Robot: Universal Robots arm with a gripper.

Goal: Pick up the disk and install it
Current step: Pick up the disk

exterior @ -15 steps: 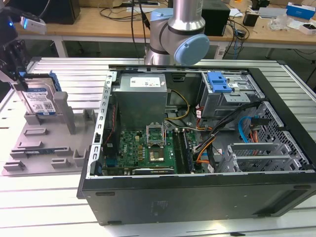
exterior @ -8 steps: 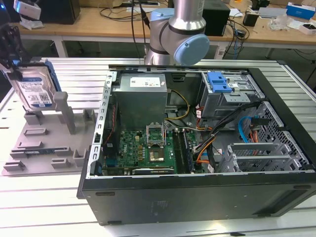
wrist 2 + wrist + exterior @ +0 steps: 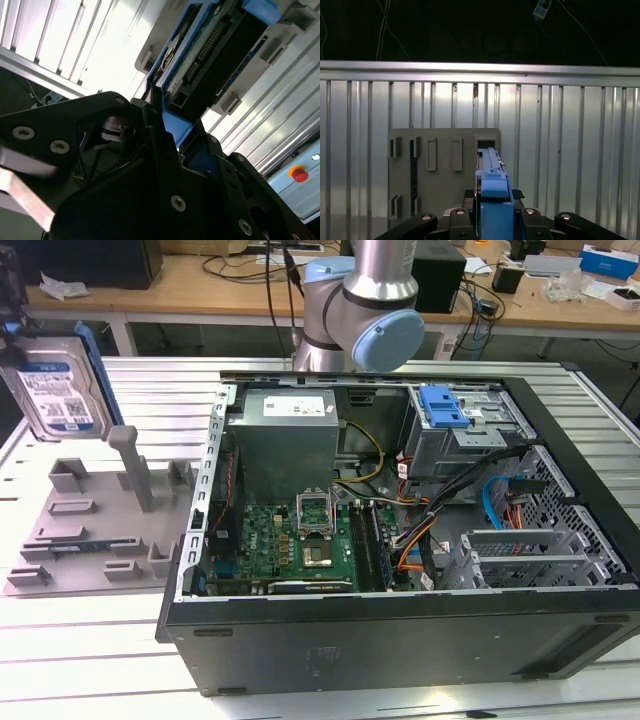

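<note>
Disk: the disk [image 3: 55, 390] hangs on edge at the exterior view's far left. Its white-and-blue label faces the camera and its blue carrier frames it.
Gripper: the gripper [image 3: 494, 210] is clamped on the disk. In the first wrist view its black fingers [image 3: 525, 216] sit tight against both sides of the blue carrier.
Disk to gripper: in the second wrist view the disk [image 3: 215, 45] juts out past the fingertips, connector end showing, with the blue frame pinched between the pads.
Fixture: a grey slotted holder plate [image 3: 90, 530] lies on the table directly under the disk, and the disk appears clear of it. In the first wrist view the holder plate [image 3: 440, 170] sits beyond the disk's edge.
Post: a grey upright post [image 3: 135, 465] stands on the plate, just beside the disk's lower corner.
Table: a ribbed aluminium table [image 3: 90, 640] carries the plate and the case.
Arm: the arm's grey-and-blue joint [image 3: 365, 315] rises behind the case.
Computer case: the open computer case [image 3: 400, 645] lies on its side in the middle, well apart from the disk.
Drive cage: the metal drive cage [image 3: 470, 435] with its blue latch [image 3: 445, 405] sits at the case's far corner, toward the exterior view's right.
</note>
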